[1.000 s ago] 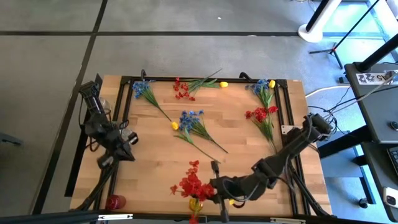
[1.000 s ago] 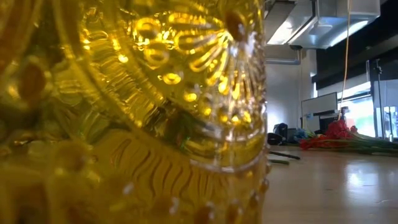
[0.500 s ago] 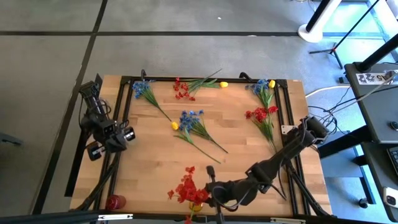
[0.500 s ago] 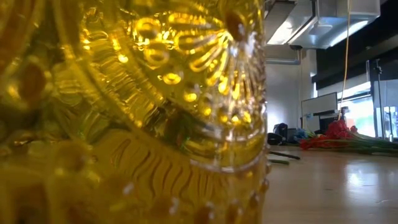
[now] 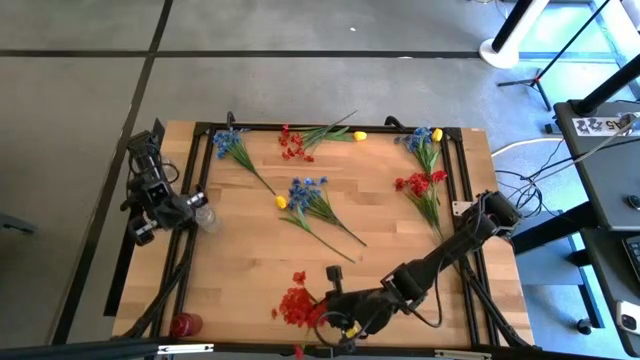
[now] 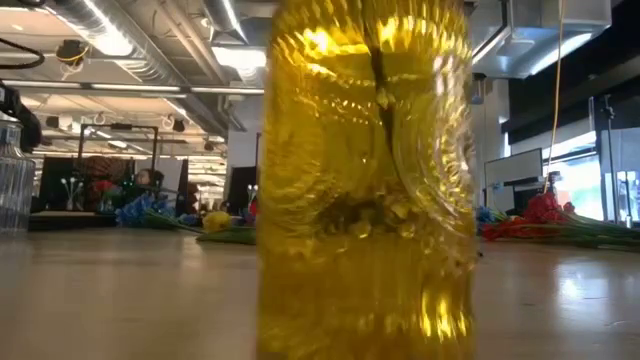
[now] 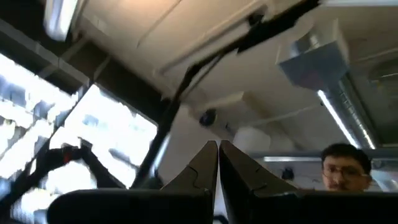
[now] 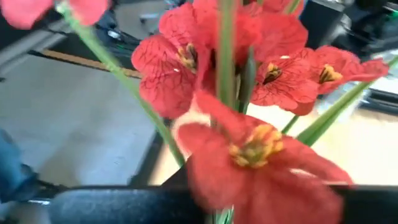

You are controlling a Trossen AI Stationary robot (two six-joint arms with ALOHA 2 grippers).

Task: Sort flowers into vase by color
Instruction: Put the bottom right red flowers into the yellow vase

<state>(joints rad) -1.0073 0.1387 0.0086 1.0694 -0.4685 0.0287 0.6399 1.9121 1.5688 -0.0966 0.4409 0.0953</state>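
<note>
My right gripper point(image 5: 333, 312) is near the table's front edge, shut on a red flower sprig point(image 5: 295, 305) whose blooms fill the right wrist view point(image 8: 249, 149). The yellow glass vase point(image 6: 365, 200) stands upright on the table under that gripper, mostly hidden by it in the high view point(image 5: 349, 325). A dark stem line point(image 6: 380, 80) shows inside the vase. My left gripper point(image 7: 218, 149) is shut on nothing at the table's left edge and points up at the ceiling. My right gripper pinches the red sprig's green stems point(image 8: 219, 211) between its two fingers, just behind the blooms. The fingers come from the table's right, slanting slightly down. The blooms stick out past the fingertips toward the table's left, clear of the table. The gripper hides the stem's lower end.
Loose sprigs lie on the far half: blue point(image 5: 235, 145), red point(image 5: 295, 143), blue with a yellow bloom point(image 5: 310, 195), blue and yellow point(image 5: 425, 140), red point(image 5: 420, 185). A clear glass vase point(image 5: 205, 215) stands at the left and a red one point(image 5: 185, 325) at the front left corner. A person shows beyond the table point(image 7: 342, 168).
My right gripper has sunk, carrying the red sprig with it. The yellow vase, which filled the low view, now stands farther from that camera and more to the right. My left gripper has tipped upward and drawn back toward the left edge.
</note>
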